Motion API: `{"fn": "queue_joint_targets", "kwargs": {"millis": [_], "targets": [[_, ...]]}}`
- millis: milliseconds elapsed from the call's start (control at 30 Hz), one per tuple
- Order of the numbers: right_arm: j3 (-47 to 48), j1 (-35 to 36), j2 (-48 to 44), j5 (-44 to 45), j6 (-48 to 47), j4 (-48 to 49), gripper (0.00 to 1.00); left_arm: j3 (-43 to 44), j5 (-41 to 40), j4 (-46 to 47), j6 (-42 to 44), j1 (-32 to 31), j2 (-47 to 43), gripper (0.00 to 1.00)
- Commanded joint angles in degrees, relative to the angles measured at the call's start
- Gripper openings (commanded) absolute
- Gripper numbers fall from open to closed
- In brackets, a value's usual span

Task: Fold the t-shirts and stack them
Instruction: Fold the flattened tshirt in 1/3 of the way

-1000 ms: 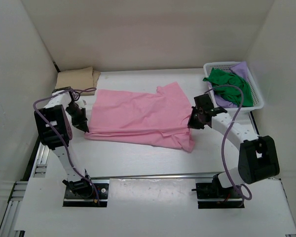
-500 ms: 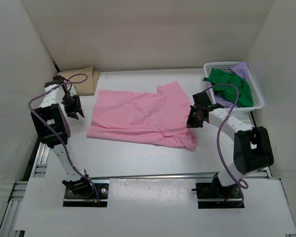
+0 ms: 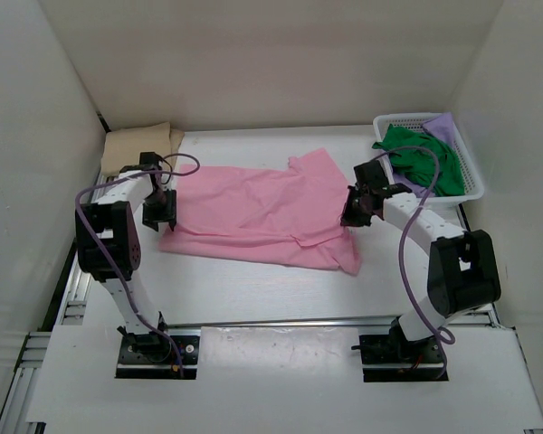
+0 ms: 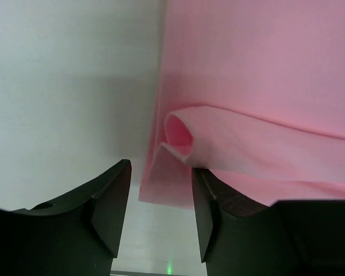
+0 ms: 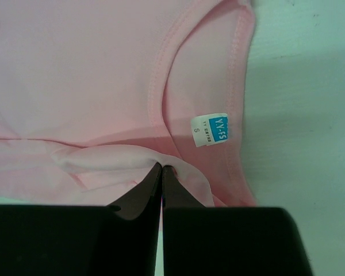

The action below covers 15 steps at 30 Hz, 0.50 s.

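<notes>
A pink t-shirt (image 3: 253, 210) lies spread across the middle of the table. My left gripper (image 3: 160, 210) stands open at its left edge. In the left wrist view, a rolled fold of that pink t-shirt (image 4: 259, 98) lies just ahead of the left gripper (image 4: 160, 192), which holds nothing. My right gripper (image 3: 356, 208) is at the shirt's right side. The right wrist view shows the right gripper (image 5: 162, 170) shut on a raised fold of the pink t-shirt (image 5: 92, 69), close to the collar and its blue size label (image 5: 213, 129). A tan t-shirt (image 3: 138, 145) lies folded at the back left.
A white mesh basket (image 3: 403, 117) at the back right holds a green t-shirt (image 3: 418, 155) and a light purple t-shirt (image 3: 445, 127). White walls close in the table on the left, back and right. The right arm's cable loops over the basket's near side.
My left gripper left the pink shirt's left edge still shut, swung out left, then came back to that edge and began to open. The right gripper stayed shut and shifted slightly towards the back.
</notes>
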Motion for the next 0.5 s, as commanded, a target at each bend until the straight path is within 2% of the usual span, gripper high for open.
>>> {"fn": "queue_joint_targets", "kwargs": {"millis": [0,33,100,167,300,467], "targets": [[4.7,-0.8,1.3,-0.5,-1.6,-0.7,0.00,4.3,-0.7,2.6,0.0,0.4,0.8,0.58],[4.7,-0.8,1.8,0.0,-1.6,-0.7,0.00,4.8,-0.7,2.6,0.0,0.4,0.8,0.58],[7.0,-0.8,3.9,0.0,-2.3,-2.4,0.24,5.5,-0.7,2.6,0.0,0.4,0.2,0.58],[8.5,-0.8,5.1,0.9,-2.9,-4.8,0.53,5.5,-0.7,2.6,0.0,0.4,0.2,0.58],[9.6,-0.8,3.1,3.4,-3.4,-7.4,0.64,5.5,-1.2,2.6,0.0,0.4,-0.8,0.58],[4.4,-0.8,-5.5,2.1,-3.4,-10.3,0.64,6.2,3.6,2.6,0.0,0.4,-2.5,0.60]]}}
